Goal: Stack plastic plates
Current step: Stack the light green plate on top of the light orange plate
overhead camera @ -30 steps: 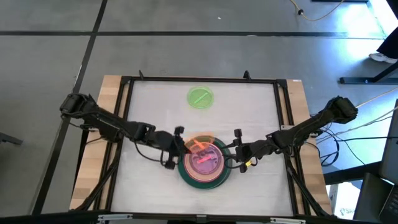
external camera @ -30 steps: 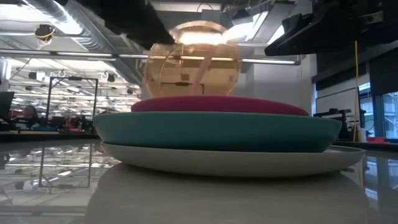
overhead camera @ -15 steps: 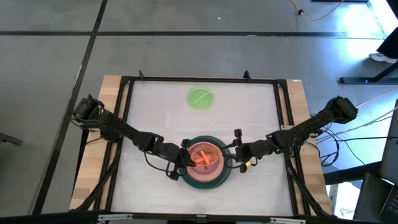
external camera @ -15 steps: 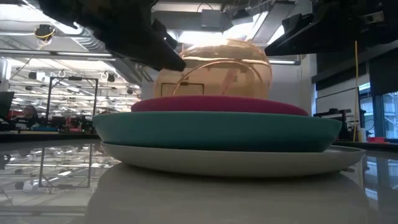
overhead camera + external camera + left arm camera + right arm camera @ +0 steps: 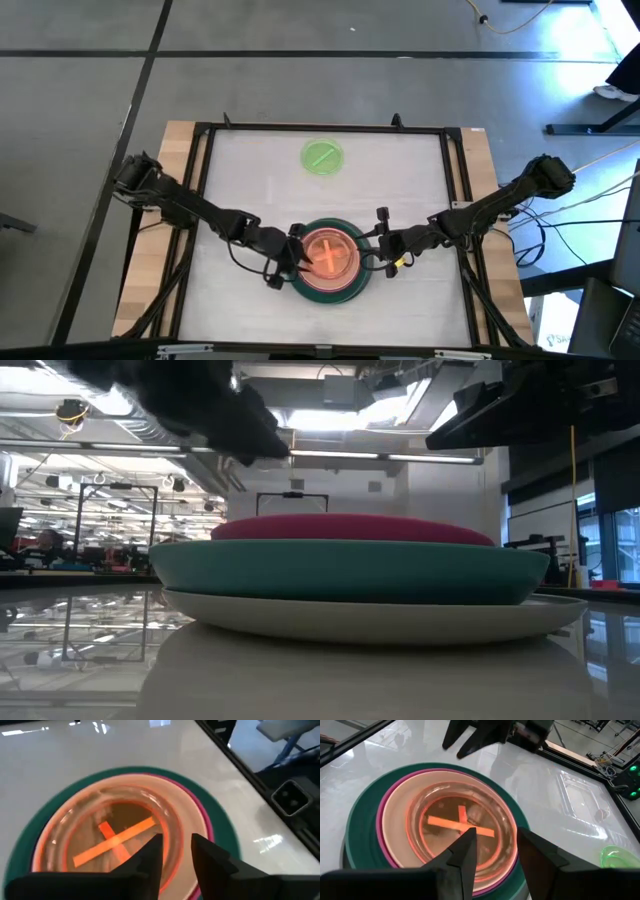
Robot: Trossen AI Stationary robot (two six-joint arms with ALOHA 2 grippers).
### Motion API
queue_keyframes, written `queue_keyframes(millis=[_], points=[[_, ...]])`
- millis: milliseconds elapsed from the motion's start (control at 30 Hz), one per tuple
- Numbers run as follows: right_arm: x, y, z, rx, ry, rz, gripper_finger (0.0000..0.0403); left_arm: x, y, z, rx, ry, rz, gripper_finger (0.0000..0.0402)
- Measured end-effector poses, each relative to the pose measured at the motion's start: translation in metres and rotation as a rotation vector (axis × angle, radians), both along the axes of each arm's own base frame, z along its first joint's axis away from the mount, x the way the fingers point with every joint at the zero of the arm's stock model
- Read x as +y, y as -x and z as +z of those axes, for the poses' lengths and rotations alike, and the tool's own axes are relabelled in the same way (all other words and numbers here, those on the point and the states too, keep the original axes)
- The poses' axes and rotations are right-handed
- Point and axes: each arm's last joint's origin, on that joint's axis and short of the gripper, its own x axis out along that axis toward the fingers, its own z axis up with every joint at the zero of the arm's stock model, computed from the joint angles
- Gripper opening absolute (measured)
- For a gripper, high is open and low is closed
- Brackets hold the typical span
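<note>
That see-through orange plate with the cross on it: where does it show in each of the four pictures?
High view: orange plate tops the stack, low centre.
Low view: not visible; only the magenta plate shows on top.
Left wrist view: centre-left.
Right wrist view: centre.
Shared landmark: the dark green plate ringing it.

The white glossy table (image 5: 250,200) sits in a black frame (image 5: 320,128) with pale wooden boards (image 5: 180,160) showing along its left and right edges. Around it lies grey floor (image 5: 80,100) crossed by dark seams (cables (image 5: 575,215) trail off past the table's right edge). Seen level, the room behind is an open workshop: exposed ceiling ducts (image 5: 120,400), bright ceiling lights (image 5: 330,420), a white wall (image 5: 440,500), and windows (image 5: 630,545) at the right.
</note>
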Motion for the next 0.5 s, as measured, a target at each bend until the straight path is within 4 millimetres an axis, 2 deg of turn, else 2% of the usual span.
queue_keyframes(millis=[133, 267, 400, 500], points=[[0.0, 0.0, 0.0, -0.001, 0.0, 0.0, 0.0133, 0.008, 0.008, 0.014, -0.007, -0.021, 0.042, 0.0104], [0.0, 0.0, 0.0, -0.002, -0.001, 0.0, 0.0133, 0.022, 0.012, 0.028, -0.063, -0.151, 0.153, 0.0105], [0.0, 0.0, 0.0, -0.002, -0.001, 0.0, 0.0133, 0.048, 0.009, 0.028, -0.056, -0.31, 0.309, 0.0106], [0.0, 0.0, 0.0, -0.002, -0.001, 0.0, 0.0133, 0.073, 0.005, 0.023, -0.015, -0.353, 0.38, 0.0106]])
